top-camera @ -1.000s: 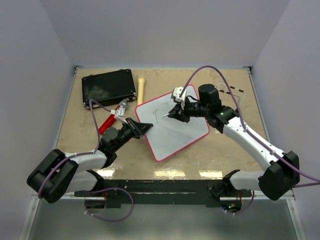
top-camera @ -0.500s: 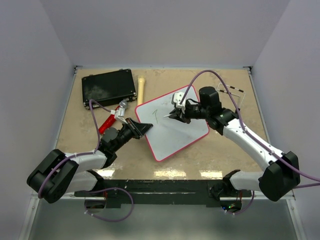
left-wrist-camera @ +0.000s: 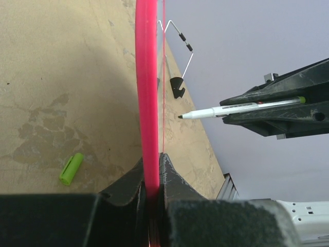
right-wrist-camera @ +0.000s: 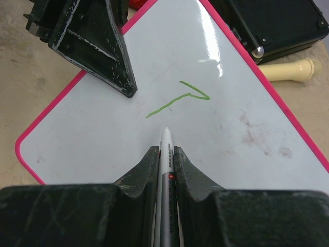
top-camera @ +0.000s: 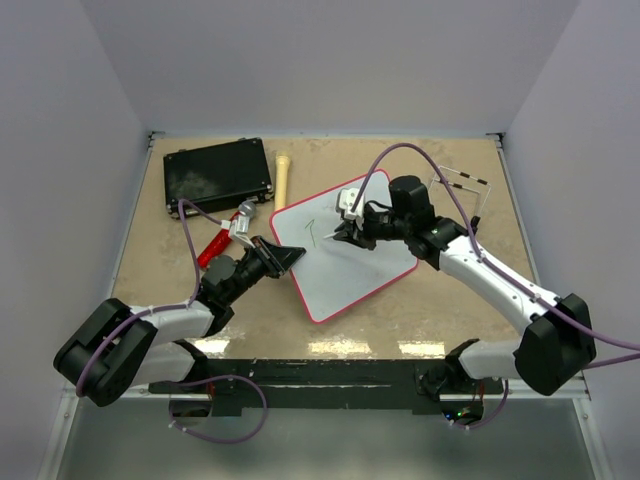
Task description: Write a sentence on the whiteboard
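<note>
- The whiteboard (top-camera: 350, 272) is held up above the middle of the tabletop (top-camera: 150, 270), turned so that one rounded corner points at the near edge. A black case (top-camera: 218, 175) sits towards the far-left corner.
- The left fingers (left-wrist-camera: 128, 181) are closed on the whiteboard's pink rim at its left side, holding it in place.
- The right fingers (right-wrist-camera: 145, 170) are clamped on a pen (right-wrist-camera: 165, 138) that points down at the upper-left part of the board. In the left wrist view, its tip stands just clear of the surface.
- So far there is only one green stroke (right-wrist-camera: 177, 102), a slanted line with a small hook at its top.
- As I judge it, the writing has barely begun. Almost all of the sentence is still to be written, and most of the board is blank.
- A green cap (left-wrist-camera: 71, 169) lies loose on the tabletop.
</note>
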### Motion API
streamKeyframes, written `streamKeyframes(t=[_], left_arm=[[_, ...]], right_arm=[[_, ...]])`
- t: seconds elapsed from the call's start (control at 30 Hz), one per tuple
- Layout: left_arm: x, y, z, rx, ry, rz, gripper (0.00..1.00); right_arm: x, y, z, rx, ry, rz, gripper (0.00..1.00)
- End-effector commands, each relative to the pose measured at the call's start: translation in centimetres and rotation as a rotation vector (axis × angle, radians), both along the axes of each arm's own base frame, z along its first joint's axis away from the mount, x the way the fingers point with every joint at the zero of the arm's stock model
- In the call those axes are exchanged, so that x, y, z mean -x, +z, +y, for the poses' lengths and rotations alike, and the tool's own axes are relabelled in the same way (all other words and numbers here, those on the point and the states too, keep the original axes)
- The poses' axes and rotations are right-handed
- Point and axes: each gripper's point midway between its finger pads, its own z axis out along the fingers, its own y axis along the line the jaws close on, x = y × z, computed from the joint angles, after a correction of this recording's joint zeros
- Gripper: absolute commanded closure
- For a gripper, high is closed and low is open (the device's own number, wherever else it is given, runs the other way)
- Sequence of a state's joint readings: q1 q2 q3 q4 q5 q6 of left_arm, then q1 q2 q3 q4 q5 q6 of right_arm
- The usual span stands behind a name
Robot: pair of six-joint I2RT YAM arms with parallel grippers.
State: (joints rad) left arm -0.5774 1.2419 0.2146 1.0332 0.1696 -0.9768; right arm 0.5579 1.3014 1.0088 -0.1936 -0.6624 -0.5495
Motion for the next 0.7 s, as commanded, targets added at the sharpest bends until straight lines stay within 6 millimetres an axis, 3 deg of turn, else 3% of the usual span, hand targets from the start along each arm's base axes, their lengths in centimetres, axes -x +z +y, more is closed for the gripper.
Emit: streamKeyframes(t=[0.0,0.67], left_arm=[[-0.03,3.46,-0.16,0.059,-0.004,-0.137,1.0],[0.17,3.45,-0.08,0.057,-0.007,-0.143,1.0]], right_arm=[[-0.94,0.83,0.63,-0.015,-0.027,-0.039,1.0],[-0.09,1.22,1.47,-0.041,0.008,-0.016,1.0]])
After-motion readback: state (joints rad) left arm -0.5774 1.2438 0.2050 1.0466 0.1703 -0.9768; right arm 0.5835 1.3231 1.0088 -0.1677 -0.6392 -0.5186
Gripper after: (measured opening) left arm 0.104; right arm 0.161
